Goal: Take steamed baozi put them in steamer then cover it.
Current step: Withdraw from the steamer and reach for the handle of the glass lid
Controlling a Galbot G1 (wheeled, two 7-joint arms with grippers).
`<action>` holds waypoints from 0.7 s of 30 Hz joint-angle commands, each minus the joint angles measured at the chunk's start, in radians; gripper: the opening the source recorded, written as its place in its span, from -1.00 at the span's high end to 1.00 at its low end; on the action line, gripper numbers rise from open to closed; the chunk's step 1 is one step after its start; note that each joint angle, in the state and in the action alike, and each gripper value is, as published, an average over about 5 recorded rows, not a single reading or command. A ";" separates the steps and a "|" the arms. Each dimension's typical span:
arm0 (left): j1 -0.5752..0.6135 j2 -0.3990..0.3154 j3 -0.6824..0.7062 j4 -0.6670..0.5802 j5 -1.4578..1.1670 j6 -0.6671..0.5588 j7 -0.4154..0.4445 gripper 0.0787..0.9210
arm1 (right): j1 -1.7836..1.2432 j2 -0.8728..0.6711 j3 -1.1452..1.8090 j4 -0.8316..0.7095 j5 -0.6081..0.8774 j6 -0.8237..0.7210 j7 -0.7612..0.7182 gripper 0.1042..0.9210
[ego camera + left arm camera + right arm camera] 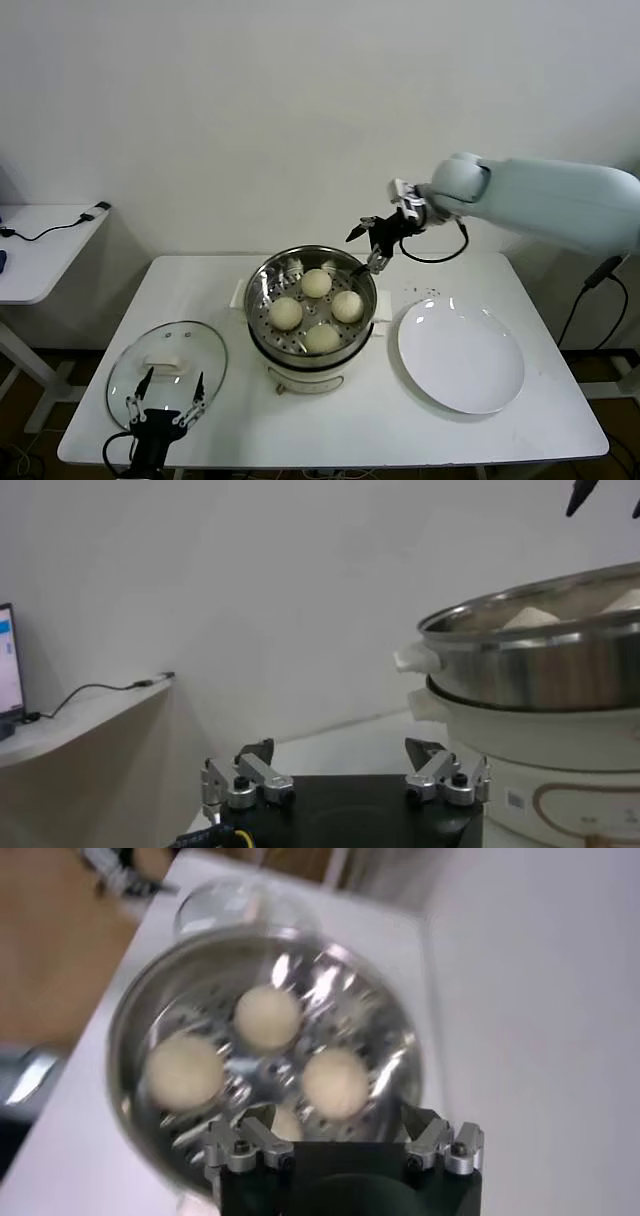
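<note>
- The steamer, a shiny steel pot with a perforated bottom on a cream-white base, stands in the middle of the white surface.
- All four steamed baozi lie inside the pot, spaced apart on the perforated floor; the right wrist view looks down on them.
- The cover, a clear glass lid with a metal rim and a cream-white bar handle, lies flat on the surface to the robot's left of the steamer, well off the pot and near the front edge.
- The right hand hangs in the air above the far right rim of the steamer, its fingers spread and gripping nothing; no bun touches it.
- The left hand hangs in the air over the front left of the surface, at the near edge of the cover, fingers spread wide and holding nothing. Its own wrist view shows the two fingertips standing apart, with the steamer's side rising ahead.
- A flat white plate lies bare on the surface to the right of the steamer, just beside its base.
- A second white side table with a dark cable on it stands off to the left.
</note>
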 commanded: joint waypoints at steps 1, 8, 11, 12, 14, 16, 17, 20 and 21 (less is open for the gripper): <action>-0.025 -0.022 -0.007 -0.007 0.002 0.016 -0.016 -0.77 | -0.596 -0.402 0.627 0.221 0.010 0.237 0.396 -0.76; -0.027 -0.029 -0.029 -0.031 0.054 0.019 -0.009 -0.77 | -1.248 -0.412 1.275 0.277 -0.066 0.251 0.447 -0.76; -0.025 -0.030 -0.040 -0.041 0.110 0.022 0.004 -0.77 | -1.464 -0.362 1.498 0.293 -0.097 0.244 0.450 -0.76; -0.024 -0.030 -0.043 -0.043 0.135 0.024 0.007 -0.77 | -1.522 -0.341 1.559 0.299 -0.104 0.240 0.451 -0.76; -0.023 -0.030 -0.048 -0.047 0.196 0.025 0.008 -0.77 | -1.643 -0.290 1.678 0.311 -0.123 0.230 0.452 -0.76; -0.024 -0.031 -0.053 -0.048 0.272 0.028 0.004 -0.77 | -1.742 -0.238 1.780 0.321 -0.146 0.221 0.452 -0.76; -0.027 -0.031 -0.057 -0.047 0.320 0.027 0.000 -0.77 | -1.790 -0.211 1.826 0.327 -0.158 0.215 0.451 -0.76; -0.038 -0.027 -0.074 -0.040 0.503 0.013 -0.018 -0.77 | -1.890 -0.134 1.930 0.348 -0.185 0.195 0.450 -0.76; -0.045 -0.025 -0.083 -0.036 0.575 0.001 -0.024 -0.77 | -1.914 -0.106 1.962 0.354 -0.194 0.189 0.450 -0.76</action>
